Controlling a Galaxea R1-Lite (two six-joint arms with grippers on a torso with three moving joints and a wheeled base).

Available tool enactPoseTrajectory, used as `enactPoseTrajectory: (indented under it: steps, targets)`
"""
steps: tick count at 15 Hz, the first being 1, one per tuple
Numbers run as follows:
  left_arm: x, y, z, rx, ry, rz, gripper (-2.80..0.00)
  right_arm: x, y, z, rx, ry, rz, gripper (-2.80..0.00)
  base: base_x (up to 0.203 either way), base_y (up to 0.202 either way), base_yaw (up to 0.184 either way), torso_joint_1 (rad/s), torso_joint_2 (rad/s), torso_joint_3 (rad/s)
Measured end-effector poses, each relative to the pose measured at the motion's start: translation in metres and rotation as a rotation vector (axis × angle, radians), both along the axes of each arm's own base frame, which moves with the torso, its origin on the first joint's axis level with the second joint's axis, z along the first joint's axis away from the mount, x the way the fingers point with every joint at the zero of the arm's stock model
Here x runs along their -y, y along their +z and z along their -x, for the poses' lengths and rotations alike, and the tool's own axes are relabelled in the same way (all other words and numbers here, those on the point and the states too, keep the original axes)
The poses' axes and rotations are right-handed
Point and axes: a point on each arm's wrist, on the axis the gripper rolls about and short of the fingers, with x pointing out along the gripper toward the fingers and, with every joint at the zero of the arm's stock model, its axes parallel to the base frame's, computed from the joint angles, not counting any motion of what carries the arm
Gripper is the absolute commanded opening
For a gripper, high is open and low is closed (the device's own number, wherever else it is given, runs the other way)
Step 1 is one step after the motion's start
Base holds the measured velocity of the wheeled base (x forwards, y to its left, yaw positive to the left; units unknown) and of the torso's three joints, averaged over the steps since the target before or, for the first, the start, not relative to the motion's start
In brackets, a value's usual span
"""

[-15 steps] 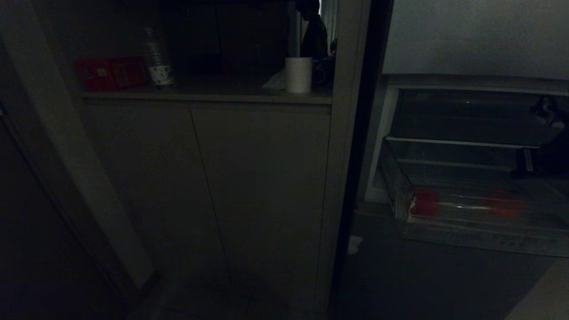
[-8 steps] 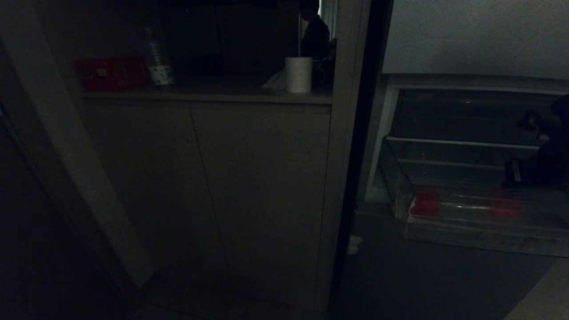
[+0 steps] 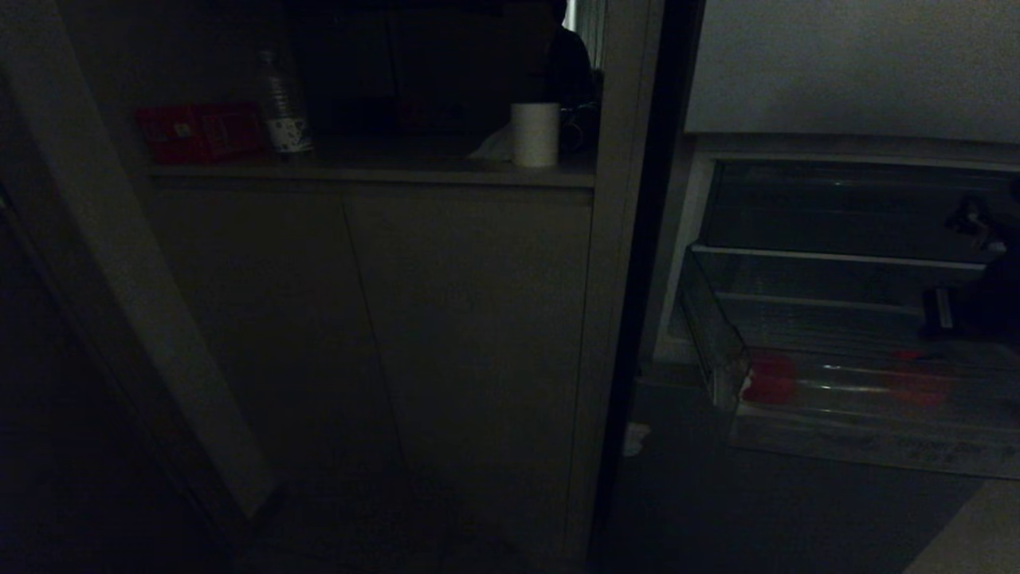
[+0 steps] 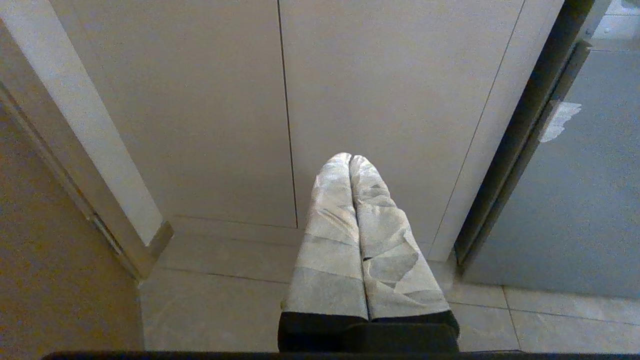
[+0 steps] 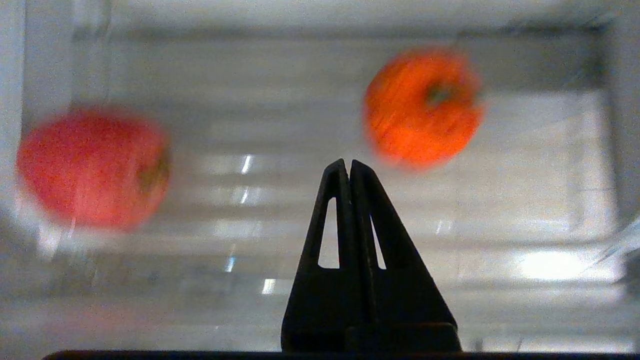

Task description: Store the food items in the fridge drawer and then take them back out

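The clear fridge drawer (image 3: 868, 442) stands pulled out at the lower right of the head view. Two food items lie on its ribbed bottom (image 5: 300, 235): a red round one (image 5: 92, 167) near one side wall, also the red round one (image 3: 769, 377), and an orange-red lumpy one (image 5: 422, 105), dimmer as the orange-red one (image 3: 916, 388). My right gripper (image 5: 349, 162) hangs shut over the drawer between them, closer to the orange-red one, with nothing in it. My right arm (image 3: 984, 307) shows dark at the right edge. My left gripper (image 4: 350, 156), wrapped in white tape, is shut and parked before cabinet doors.
A cabinet (image 3: 382, 319) fills the middle, its counter bearing a white cup (image 3: 535, 134), a red box (image 3: 199, 131) and a bottle (image 3: 283, 104). A person (image 3: 567, 68) stands behind it. A fridge shelf (image 3: 829, 257) lies above the drawer. A slanted door frame (image 4: 85, 140) stands left.
The drawer and its two items have slid slightly outward, toward me. My right arm swung a little left and then back to the right edge. The person behind the counter shifted.
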Motion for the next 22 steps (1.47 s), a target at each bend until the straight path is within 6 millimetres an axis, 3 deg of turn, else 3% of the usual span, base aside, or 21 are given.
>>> enactPoseTrajectory:
  steps: [1, 4, 7, 9, 12, 22]
  targets:
    - [0.0, 0.0, 0.0, 0.0, 0.0, 0.0, -2.8, 0.003, 0.001, -0.01, 0.007, -0.022, 0.024, 0.0, 0.0, 0.0, 0.0, 0.0, 0.0, 0.0]
    - [0.0, 0.0, 0.0, 0.0, 0.0, 0.0, -2.8, 0.012, -0.001, -0.039, 0.004, -0.075, 0.078, 0.0, 0.0, 0.0, 0.0, 0.0, 0.0, 0.0]
    - [0.0, 0.0, 0.0, 0.0, 0.0, 0.0, -2.8, 0.016, -0.004, -0.056, -0.067, -0.08, 0.078, 0.0, 0.0, 0.0, 0.0, 0.0, 0.0, 0.0]
    - [0.0, 0.0, 0.0, 0.0, 0.0, 0.0, -2.8, 0.017, 0.001, -0.06, -0.113, -0.078, 0.077, 0.0, 0.0, 0.0, 0.0, 0.0, 0.0, 0.0]
    - [0.0, 0.0, 0.0, 0.0, 0.0, 0.0, -2.8, 0.021, -0.008, -0.065, -0.209, -0.107, 0.145, 0.0, 0.0, 0.0, 0.0, 0.0, 0.0, 0.0]
    - [0.0, 0.0, 0.0, 0.0, 0.0, 0.0, -2.8, 0.031, -0.057, -0.09, -0.322, -0.128, 0.11, 0.0, 0.0, 0.0, 0.0, 0.0, 0.0, 0.0]
